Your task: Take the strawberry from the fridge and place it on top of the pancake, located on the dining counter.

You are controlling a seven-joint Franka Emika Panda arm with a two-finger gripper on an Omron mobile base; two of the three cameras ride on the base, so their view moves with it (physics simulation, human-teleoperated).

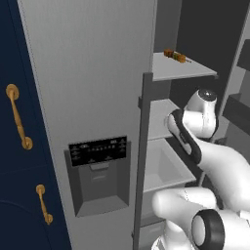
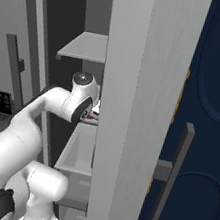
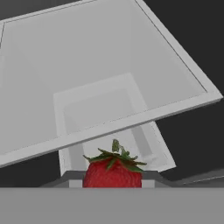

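The strawberry (image 3: 113, 173) sits at the bottom middle of the hand view, red with green leaves on top, held between the closed jaws, above a pale grey fridge shelf (image 3: 109, 92) and a drawer below it. In the left base view the white arm (image 1: 195, 127) reaches into the open fridge (image 1: 88, 73) at the middle shelf; a brown-orange skewer (image 1: 175, 56) lies on the upper shelf, and navy cabinets with gold handles (image 1: 18, 123) stand left. In the right base view the fridge door (image 2: 137, 111) hides the hand.
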